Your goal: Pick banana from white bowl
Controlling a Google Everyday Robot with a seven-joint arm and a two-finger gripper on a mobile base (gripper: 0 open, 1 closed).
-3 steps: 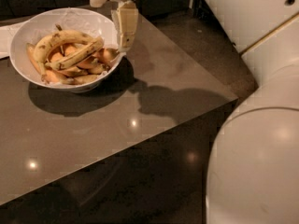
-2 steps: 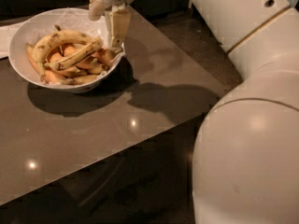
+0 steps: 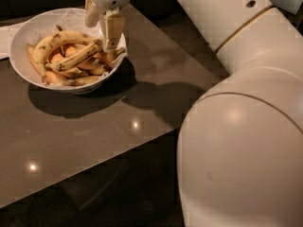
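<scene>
The white bowl [image 3: 35, 27] sits on the table [image 3: 94, 136] at the upper left of the frame, bananas [image 3: 64, 39] piled in it; the gripper [image 3: 102, 25] hangs at top centre over its right edge, and the arm [image 3: 236, 126] fills the right

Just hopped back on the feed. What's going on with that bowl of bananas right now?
The robot's arm reaches across the brown table to the white bowl, which holds a pile of spotted bananas. The tool hangs low over the bowl's right side with its jaws apart, one finger reaching down to the topmost bananas. Nothing is gripped or lifted yet; every banana lies in the bowl.
</scene>
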